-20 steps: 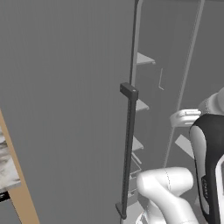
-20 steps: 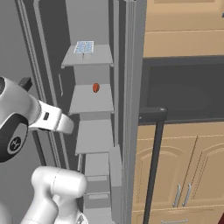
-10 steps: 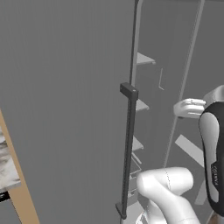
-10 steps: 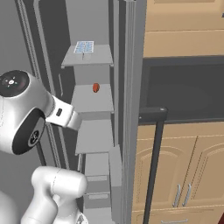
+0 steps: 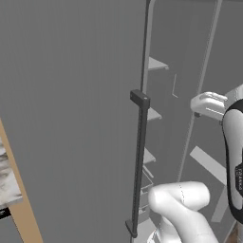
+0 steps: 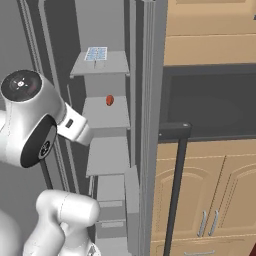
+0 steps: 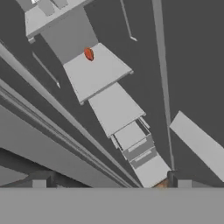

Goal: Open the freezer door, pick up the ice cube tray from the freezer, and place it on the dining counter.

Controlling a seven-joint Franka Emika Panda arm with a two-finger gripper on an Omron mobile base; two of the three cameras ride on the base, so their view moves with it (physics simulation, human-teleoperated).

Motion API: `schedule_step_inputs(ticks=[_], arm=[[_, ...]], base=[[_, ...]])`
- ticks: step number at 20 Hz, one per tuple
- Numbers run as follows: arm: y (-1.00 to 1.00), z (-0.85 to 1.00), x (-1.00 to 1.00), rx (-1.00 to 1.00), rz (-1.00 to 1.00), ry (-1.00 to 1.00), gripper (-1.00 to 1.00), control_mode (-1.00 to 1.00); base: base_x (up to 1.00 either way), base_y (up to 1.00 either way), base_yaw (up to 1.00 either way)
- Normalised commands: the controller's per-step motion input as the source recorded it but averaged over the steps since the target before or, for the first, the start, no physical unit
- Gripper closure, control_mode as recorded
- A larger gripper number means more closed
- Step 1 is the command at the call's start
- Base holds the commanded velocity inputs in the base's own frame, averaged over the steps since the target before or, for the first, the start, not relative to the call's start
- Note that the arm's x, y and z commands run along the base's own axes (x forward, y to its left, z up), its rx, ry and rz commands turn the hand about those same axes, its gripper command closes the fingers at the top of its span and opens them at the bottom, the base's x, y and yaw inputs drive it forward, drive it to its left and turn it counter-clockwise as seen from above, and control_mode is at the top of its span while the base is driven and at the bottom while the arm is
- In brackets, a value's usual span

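Observation:
The freezer door (image 5: 71, 118) stands swung open, its black bar handle (image 5: 140, 161) facing right. Inside the freezer (image 6: 105, 150) pale shelves are stacked. The ice cube tray (image 6: 96, 53), white with pale blue cells, lies flat on the top shelf; its edge shows at the upper left of the hand view (image 7: 46, 6). My gripper (image 7: 109, 181) is open and holds nothing, its tips wide apart. It hangs in front of the middle shelves, below and well short of the tray. A marble corner of the dining counter (image 5: 7, 178) shows at the far left.
A small orange-red item (image 6: 109, 100) sits on the second shelf (image 7: 94, 70). Drawers (image 6: 112, 215) fill the freezer's bottom. To the right stand a dark front and tan cabinets (image 6: 220, 200). My arm's big joint (image 6: 27, 117) is left of the shelves.
The arm has swung upward: the big joint rose into the right base view and the hand climbed a little toward the shelves. Door and tray have not moved.

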Motion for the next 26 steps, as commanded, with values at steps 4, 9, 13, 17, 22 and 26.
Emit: schedule_step_inputs(ticks=[4, 9, 13, 17, 22, 26], arm=[[0.03, 0.18, 0.09, 0.12, -0.17, -0.02, -1.0, -1.0], [0.03, 0.22, 0.12, 0.11, -0.18, -0.03, -1.0, -1.0], [0.0, 0.18, 0.13, 0.1, -0.15, -0.05, -1.0, -1.0], [0.0, 0.23, 0.14, 0.14, -0.12, -0.05, -1.0, -1.0], [0.0, 0.24, 0.13, 0.16, -0.08, -0.04, -1.0, -1.0], [0.0, 0.31, 0.22, 0.13, -0.02, 0.0, -1.0, -1.0]], base=[[0.0, 0.0, 0.0], [0.0, 0.0, 0.0], [0.0, 0.0, 0.0], [0.0, 0.0, 0.0], [0.0, 0.0, 0.0], [0.0, 0.0, 0.0]])
